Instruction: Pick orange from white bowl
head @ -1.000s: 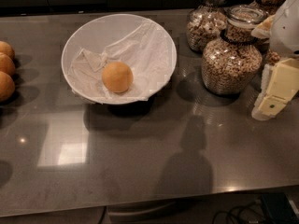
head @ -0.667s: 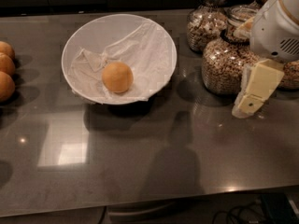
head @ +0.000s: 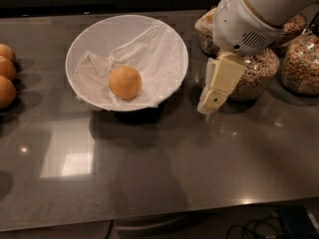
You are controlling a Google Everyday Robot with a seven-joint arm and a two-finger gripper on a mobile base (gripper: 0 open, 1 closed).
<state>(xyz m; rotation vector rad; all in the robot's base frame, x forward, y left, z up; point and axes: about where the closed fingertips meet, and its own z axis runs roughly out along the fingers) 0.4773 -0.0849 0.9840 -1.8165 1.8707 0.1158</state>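
One second was enough to shift the whole right side of my view. The dark countertop (head: 164,183) looked as it had, but the white arm housing (head: 249,14), which had been barely peeking in at 3 o'clock, had swung inward and now filled the 1 o'clock corner, covering part of the glass jars (head: 256,76) of cereal. The white bowl (head: 114,31) had not budged; it sat at about 11 o'clock from the frame's centre, its crumpled paper sheet (head: 162,59) lying as before. The gripper (head: 208,106) had travelled with the arm and hung just beside the bowl's 3 o'clock rim, pointing down at the counter, apart from the bowl and carrying nothing; it was spread open. The orange (head: 125,82) rested where it had been, on the paper low in the bowl, slightly toward 7 o'clock of the bowl's middle, untouched. I judged this as the approach under way: the gripper had yet to clear the rim and come over the fruit. Three similar fruits (head: 6,68) at 9 o'clock stayed put.
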